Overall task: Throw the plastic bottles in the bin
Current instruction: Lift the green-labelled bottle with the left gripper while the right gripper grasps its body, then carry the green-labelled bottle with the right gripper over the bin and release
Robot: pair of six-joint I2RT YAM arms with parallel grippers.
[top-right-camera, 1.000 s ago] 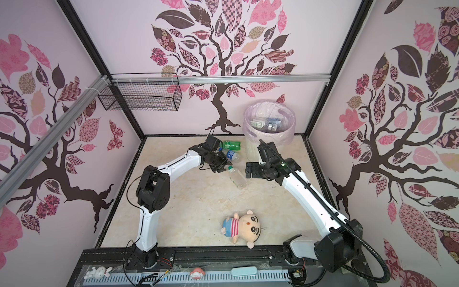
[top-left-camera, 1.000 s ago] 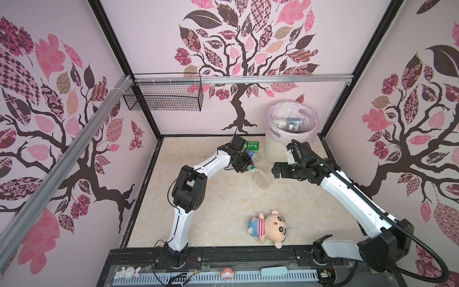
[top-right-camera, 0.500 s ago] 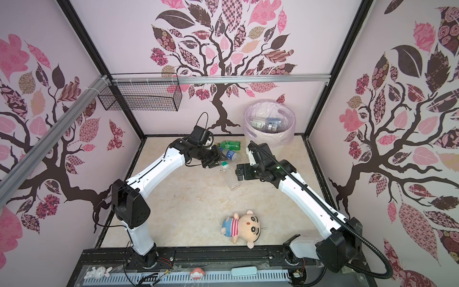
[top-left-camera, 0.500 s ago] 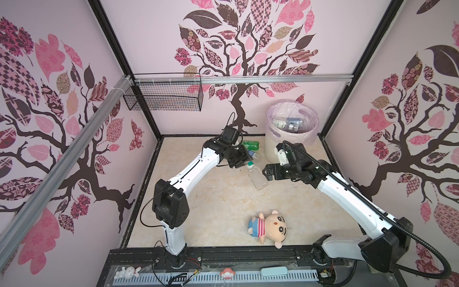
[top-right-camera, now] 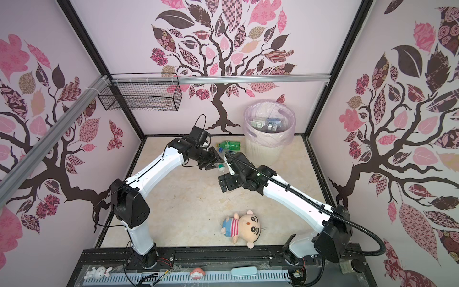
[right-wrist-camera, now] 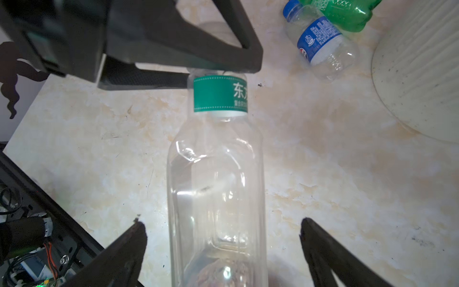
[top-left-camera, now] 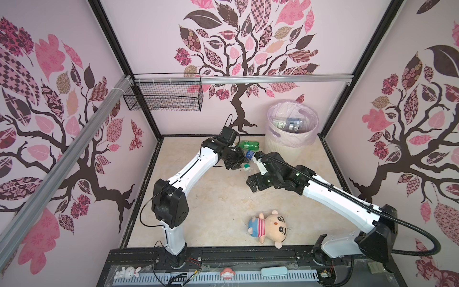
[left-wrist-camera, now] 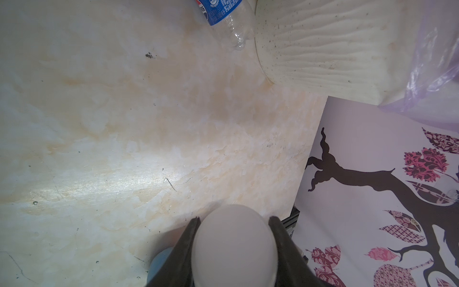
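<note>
Marbled cream flooring is being enclosed by pink walls with tree decals, and the bin, standing in the far corner on the right arm's side, is being taken as the reference point. Discarded bottles are being seen inside it.

A clear bottle is being held near the bin, on its front-left side, and is not touching it. It is being kept off the floor. It is being grasped at its green-banded cap by the left gripper, whose jaws are being clenched on the cap's white top.

The bottle's long axis is being presented along the line of the right gripper, base end toward it and cap end away. The body is being straddled by that gripper's fingers, which are being held wide apart with floor showing on either side; no contact is being observed and nothing is being held. A handover is being judged the step in hand, with closure on the body being required before the cap is let go.

A green bottle and a blue-labelled bottle are being noted on the floor, the latter just beside the bin's base. A plush doll is being recorded well apart from the bin, toward the front rail.
</note>
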